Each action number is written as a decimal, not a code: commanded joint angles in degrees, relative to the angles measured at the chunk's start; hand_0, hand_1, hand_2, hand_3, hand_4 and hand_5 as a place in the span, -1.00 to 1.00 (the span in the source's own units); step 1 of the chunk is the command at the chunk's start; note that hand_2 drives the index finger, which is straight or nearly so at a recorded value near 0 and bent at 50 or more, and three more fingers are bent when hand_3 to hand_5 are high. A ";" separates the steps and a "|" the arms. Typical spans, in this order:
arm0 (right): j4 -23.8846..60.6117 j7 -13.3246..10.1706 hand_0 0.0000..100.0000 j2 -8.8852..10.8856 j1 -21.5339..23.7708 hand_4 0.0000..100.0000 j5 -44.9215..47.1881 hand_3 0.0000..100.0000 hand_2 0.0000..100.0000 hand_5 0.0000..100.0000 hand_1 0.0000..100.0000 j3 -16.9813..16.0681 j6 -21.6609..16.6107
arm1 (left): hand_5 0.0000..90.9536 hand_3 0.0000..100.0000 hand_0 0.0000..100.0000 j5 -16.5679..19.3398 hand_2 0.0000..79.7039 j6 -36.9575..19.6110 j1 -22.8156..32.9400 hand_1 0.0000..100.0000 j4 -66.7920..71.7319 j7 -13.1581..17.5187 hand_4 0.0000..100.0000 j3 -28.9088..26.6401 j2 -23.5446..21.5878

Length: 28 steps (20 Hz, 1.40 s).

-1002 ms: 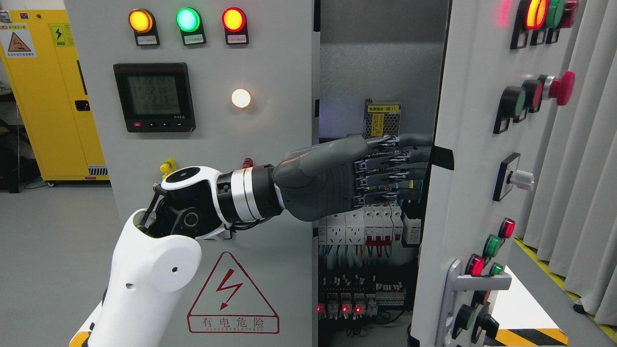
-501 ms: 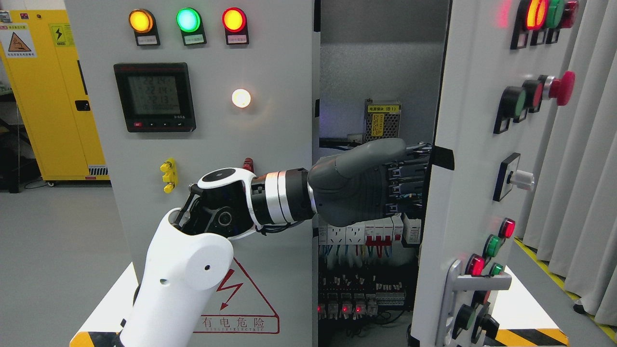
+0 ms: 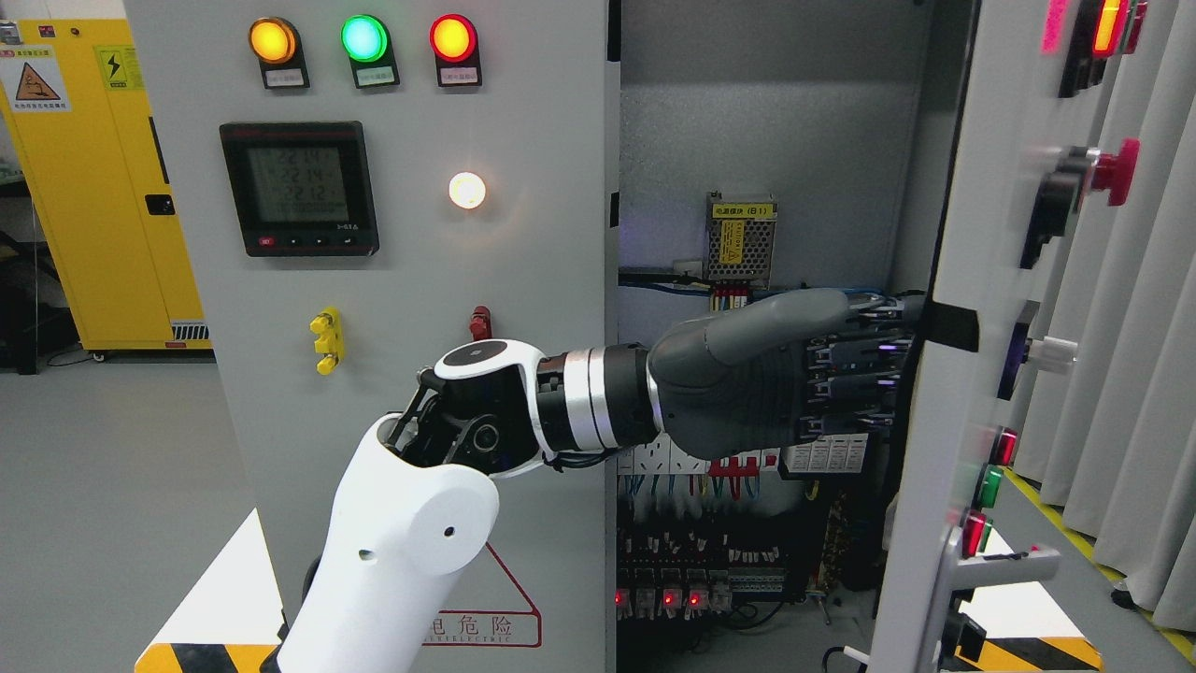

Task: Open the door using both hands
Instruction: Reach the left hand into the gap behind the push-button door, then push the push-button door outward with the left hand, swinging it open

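The gap between the closed left panel (image 3: 411,280) and the swung-out right door (image 3: 972,393) stands wide. The left hand (image 3: 775,383) and its forearm span it at mid-height; wiring and breakers (image 3: 710,561) fill the far interior below.

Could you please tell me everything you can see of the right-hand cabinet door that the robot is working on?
The right-hand door is a light grey, metal-looking panel, swung well open, so its front faces right and shows almost edge-on. That front carries red and green lamps, a red mushroom button, a rotary switch and a silver handle low down. A black patch marks its near edge. The left hand reaches across, fingers extended against the door's inner side.
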<state>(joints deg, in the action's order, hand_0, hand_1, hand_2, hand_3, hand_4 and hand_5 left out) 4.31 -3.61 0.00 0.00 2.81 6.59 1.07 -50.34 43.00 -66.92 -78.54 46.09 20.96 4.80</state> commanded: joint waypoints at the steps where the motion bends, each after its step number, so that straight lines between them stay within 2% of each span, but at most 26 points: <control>1: 0.00 0.01 -1.00 0.00 1.67 -1.00 0.01 -1.00 -0.92 -1.00 0.00 0.00 -0.02 | -1.00 -1.00 -0.76 0.07 -1.00 -0.02 -0.05 0.11 0.50 -0.03 -1.00 1.37 4.43; 5: 0.00 0.01 -1.00 0.00 1.76 -1.00 0.01 -1.00 -0.92 -1.00 0.00 0.00 -0.02 | -1.00 -1.00 -0.76 0.07 -1.00 -0.11 -0.05 0.11 0.23 -0.38 -1.00 2.94 4.43; 13: 0.00 0.01 -1.00 0.09 1.76 -1.00 0.01 -1.00 -0.92 -1.00 0.00 0.09 -0.02 | -1.00 -1.00 -0.76 -0.19 -1.00 -1.95 -1.02 0.11 -0.30 -3.81 -1.00 6.90 4.69; 24: 0.00 0.01 -1.00 0.09 1.84 -1.00 0.01 -1.00 -0.92 -1.00 0.00 0.00 -0.02 | -1.00 -1.00 -0.76 -1.77 -1.00 -3.45 -1.55 0.11 -3.63 -3.90 -1.00 10.68 4.69; 28: 0.00 0.01 -1.00 0.09 1.84 -1.00 0.01 -1.00 -0.92 -1.00 0.00 0.00 -0.02 | -1.00 -1.00 -0.76 -2.13 -1.00 -5.11 -1.55 0.11 -4.25 -7.32 -1.00 12.52 4.69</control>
<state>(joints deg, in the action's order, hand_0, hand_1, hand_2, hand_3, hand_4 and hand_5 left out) 4.31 -3.61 0.00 0.00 2.81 6.62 1.07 -51.83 38.92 -68.38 -80.84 40.72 29.42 9.10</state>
